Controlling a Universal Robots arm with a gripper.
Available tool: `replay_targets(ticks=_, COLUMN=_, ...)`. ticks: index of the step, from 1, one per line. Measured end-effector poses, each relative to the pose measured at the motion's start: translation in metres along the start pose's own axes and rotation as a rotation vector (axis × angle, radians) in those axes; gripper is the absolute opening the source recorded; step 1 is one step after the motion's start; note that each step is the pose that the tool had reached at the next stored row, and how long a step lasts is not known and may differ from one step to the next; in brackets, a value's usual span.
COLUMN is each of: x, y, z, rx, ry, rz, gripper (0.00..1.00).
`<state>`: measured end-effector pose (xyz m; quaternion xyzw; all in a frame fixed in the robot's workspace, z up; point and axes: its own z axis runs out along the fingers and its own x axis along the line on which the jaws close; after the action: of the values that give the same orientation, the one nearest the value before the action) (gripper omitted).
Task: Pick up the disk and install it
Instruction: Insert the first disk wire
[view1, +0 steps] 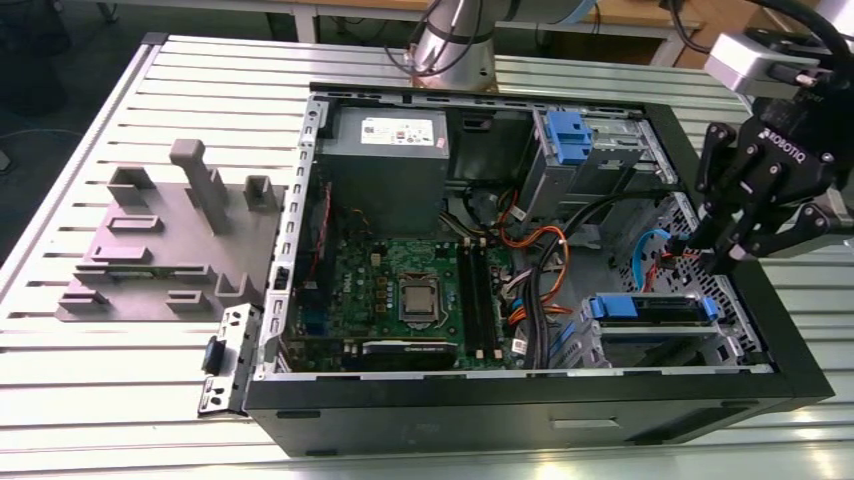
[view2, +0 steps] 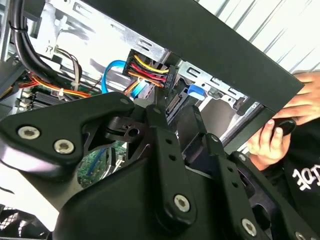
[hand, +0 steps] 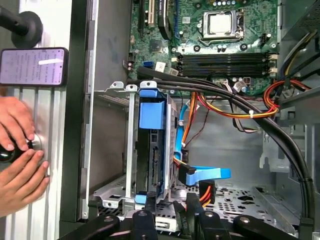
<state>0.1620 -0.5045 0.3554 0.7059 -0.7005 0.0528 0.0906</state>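
Note:
The disk, black with a blue frame, lies in the drive cage at the front corner of the open computer case, on the exterior view's right. In the first wrist view the disk stands edge-on between the cage's metal rails, its blue tab toward the motherboard. My gripper hangs just above the cage's outer end, part open with nothing in it. It also shows as black fingers in the second wrist view, close to a power cable plug.
Orange, red and blue cables cross the case beside the cage. A grey power supply and a second blue bay sit at the back. A grey fixture stands on the table. A person's hands and a phone are beside the case.

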Motion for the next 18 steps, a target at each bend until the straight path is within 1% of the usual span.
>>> replay_targets(ticks=2, x=-0.0018, y=0.0, z=-0.0004, rx=0.0003, ry=0.0035, rz=-0.002, gripper=0.38)
replay_targets(ticks=3, x=-0.0029, y=0.0, z=-0.0007, rx=0.0002, ry=0.008, rz=-0.001, gripper=0.38)
replay_targets(ticks=4, x=-0.0042, y=0.0, z=-0.001, rx=0.0001, ry=0.0158, rz=-0.001, gripper=0.38)
replay_targets(ticks=5, x=-0.0055, y=0.0, z=-0.0012, rx=0.0, ry=0.025, rz=0.0, gripper=0.38)
replay_targets(ticks=6, x=-0.0066, y=0.0, z=-0.0014, rx=-0.0001, ry=0.0366, rz=0.0, gripper=0.38)
replay_targets(ticks=8, x=-0.0084, y=0.0, z=-0.0018, rx=-0.0005, ry=0.0581, rz=0.001, gripper=0.38)
replay_targets(ticks=11, x=-0.0117, y=0.0, z=-0.0024, rx=-0.001, ry=0.0924, rz=0.003, gripper=0.38)
replay_targets(ticks=12, x=-0.0122, y=0.0, z=-0.0026, rx=-0.0009, ry=0.0955, rz=0.003, gripper=0.38)
replay_targets(ticks=16, x=-0.0134, y=-0.0004, z=-0.0028, rx=-0.001, ry=0.0961, rz=0.003, gripper=0.38)
replay_targets(ticks=18, x=-0.0152, y=-0.0023, z=-0.0031, rx=-0.0027, ry=0.096, rz=0.003, gripper=0.38)
